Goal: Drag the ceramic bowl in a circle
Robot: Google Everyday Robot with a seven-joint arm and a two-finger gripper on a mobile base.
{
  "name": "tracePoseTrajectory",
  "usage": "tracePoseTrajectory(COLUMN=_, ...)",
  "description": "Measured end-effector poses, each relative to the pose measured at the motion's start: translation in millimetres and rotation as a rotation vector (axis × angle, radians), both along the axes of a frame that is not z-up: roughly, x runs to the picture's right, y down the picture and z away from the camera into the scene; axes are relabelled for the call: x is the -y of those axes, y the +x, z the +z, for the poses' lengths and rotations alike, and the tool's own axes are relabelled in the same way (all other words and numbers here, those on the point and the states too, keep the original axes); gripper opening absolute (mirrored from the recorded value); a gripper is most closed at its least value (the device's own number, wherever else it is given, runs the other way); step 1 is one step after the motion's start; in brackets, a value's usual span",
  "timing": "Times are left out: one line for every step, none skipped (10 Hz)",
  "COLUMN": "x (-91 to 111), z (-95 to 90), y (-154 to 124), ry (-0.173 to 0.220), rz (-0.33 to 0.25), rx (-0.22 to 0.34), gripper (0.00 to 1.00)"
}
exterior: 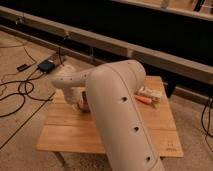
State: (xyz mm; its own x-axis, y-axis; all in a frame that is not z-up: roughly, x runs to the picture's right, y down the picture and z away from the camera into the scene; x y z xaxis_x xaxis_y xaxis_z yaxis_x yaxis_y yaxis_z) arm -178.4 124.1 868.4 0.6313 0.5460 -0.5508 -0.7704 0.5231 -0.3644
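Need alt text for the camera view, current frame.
A white robot arm reaches across a light wooden table, its shut gripper down at a glossy dark maroon ceramic bowl mostly hidden behind the arm. A small white block and an orange item lie near the table's right side.

1 near view looks down past arm (120, 115) toward jaws at table (75, 136).

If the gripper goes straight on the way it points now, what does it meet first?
Probably the wooden table, right under the downward-pointing gripper; the arm hides the depth.
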Motion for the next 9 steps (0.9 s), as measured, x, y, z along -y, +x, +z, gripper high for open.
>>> tracePoseTrajectory(x=-9.1, z=-11.9, y=-17.5, ry=-0.006, rz=-0.019, rx=0.038, gripper=0.00)
tracePoseTrajectory(x=-18.8, z=-21.2, y=-28.4, ry=-0.016, rz=-0.031, rx=0.067, gripper=0.00)
tracePoseTrajectory(x=-30.3, z=-29.4, y=-37.5, ry=-0.028, rz=-0.036, rx=0.089, gripper=0.00)
tracePoseTrajectory(x=-46.4, z=-40.4, y=-46.9, ry=-0.050, rz=-0.032, rx=0.112, gripper=0.00)
tracePoseTrajectory(x=-55.1, z=-47.0, y=-48.6, ry=-0.064, rz=-0.026, rx=0.117, gripper=0.00)
tracePoseTrajectory(x=-66.4, z=-56.1, y=-48.8, ry=-0.085, rz=-0.013, rx=0.119, gripper=0.00)
tracePoseTrajectory(x=-73.8, z=-62.5, y=-45.7, ry=-0.100, rz=-0.003, rx=0.114, gripper=0.00)
tracePoseTrajectory(x=-84.0, z=-69.8, y=-36.0, ry=-0.121, rz=0.017, rx=0.096, gripper=0.00)
tracePoseTrajectory(x=-89.8, z=-73.6, y=-22.8, ry=-0.135, rz=0.040, rx=0.070, gripper=0.00)
